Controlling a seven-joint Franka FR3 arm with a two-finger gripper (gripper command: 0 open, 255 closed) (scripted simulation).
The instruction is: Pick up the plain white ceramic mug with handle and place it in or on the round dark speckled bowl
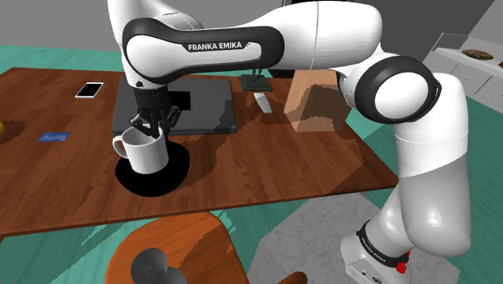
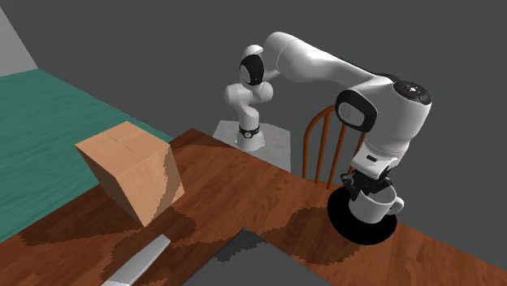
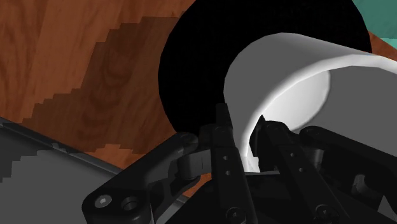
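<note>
white mug (image 1: 149, 153) looks set on the dark bowl (image 1: 135, 184), lower left of the shoulder view. hand (image 1: 155, 125) pinches its rim. next, let go.

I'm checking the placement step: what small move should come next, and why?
Probably open the fingers to release. They clasp the rim of the white mug, and it sits upright over the black bowl, seemingly resting in it, so letting go should finish the placing.
</note>
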